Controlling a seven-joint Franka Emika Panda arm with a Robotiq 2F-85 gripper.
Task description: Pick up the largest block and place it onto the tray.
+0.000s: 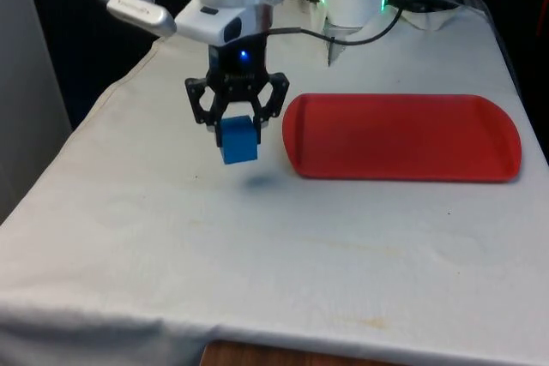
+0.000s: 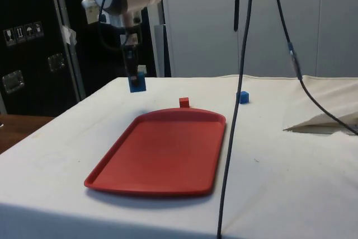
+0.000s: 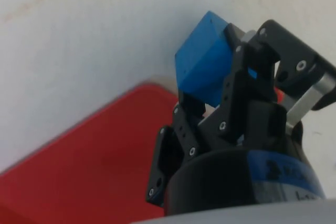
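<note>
A large blue block (image 1: 238, 141) hangs above the white cloth, held between the fingers of my black gripper (image 1: 237, 124), which is shut on it. The block (image 2: 137, 84) sits well clear of the table in the side view, with its shadow on the cloth below. In the wrist view the blue block (image 3: 202, 59) is clamped between the black fingers (image 3: 247, 72). The red tray (image 1: 401, 137) lies flat on the cloth to the front view's right of the gripper, a short gap away. The tray (image 2: 162, 152) carries nothing.
A small red block (image 2: 184, 102) stands just beyond the tray's far edge in the side view. A small blue block (image 2: 242, 97) lies further off on the cloth. Black cables (image 2: 238, 82) hang down in front of the side view.
</note>
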